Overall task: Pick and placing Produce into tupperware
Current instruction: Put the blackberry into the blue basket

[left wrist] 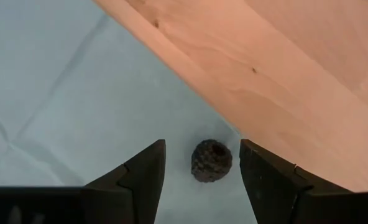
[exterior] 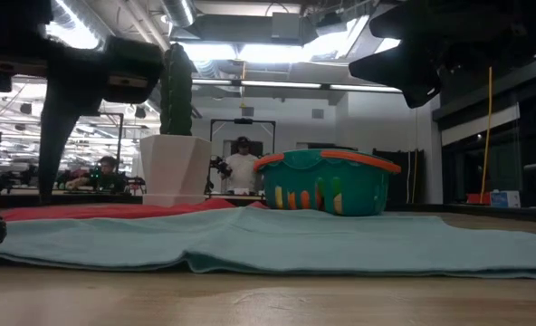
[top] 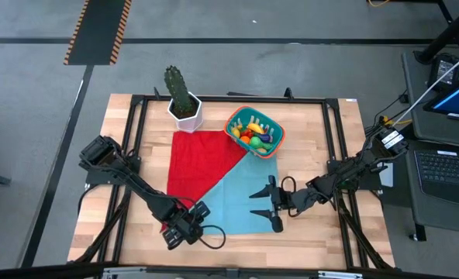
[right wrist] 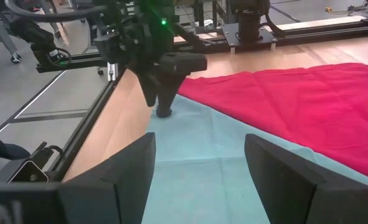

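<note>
While the left gripper (left wrist: 202,171) hangs low over the front-left corner of the teal cloth (top: 249,198), its 2 fingers (left wrist: 143,174) stand apart on either side of a small dark bumpy berry (left wrist: 211,160), not touching it. Berry lies on the teal cloth just beside the cloth's edge, bare wooden table (left wrist: 283,81) right next to it. Nothing held, jaws parted around the berry with a gap on both sides. In the high view the left gripper (top: 184,225) sits near the front edge of the table, arm reaching in from the left side.

Right gripper (top: 270,203) is over the teal cloth toward the front right, well apart from the tub. Its fingers (right wrist: 125,171) are spread wide and hold nothing; the right wrist view looks across the teal cloth and the red cloth (right wrist: 302,106) at the left gripper (right wrist: 165,102) standing tip-down on the cloth edge.

Tupperware (top: 254,132), teal with orange rim, stands at the back of the teal cloth, right of the cactus (top: 179,89) in its white pot (top: 187,116). Inside it: a pile of produce (top: 256,133), yellow, orange, red and dark pieces, exact count cannot be told. Low view shows the tupperware (exterior: 327,186) upright on the cloth, coloured pieces visible through its ribbed side, white pot to its left. 2 people (exterior: 242,163) show in the room behind.
</note>
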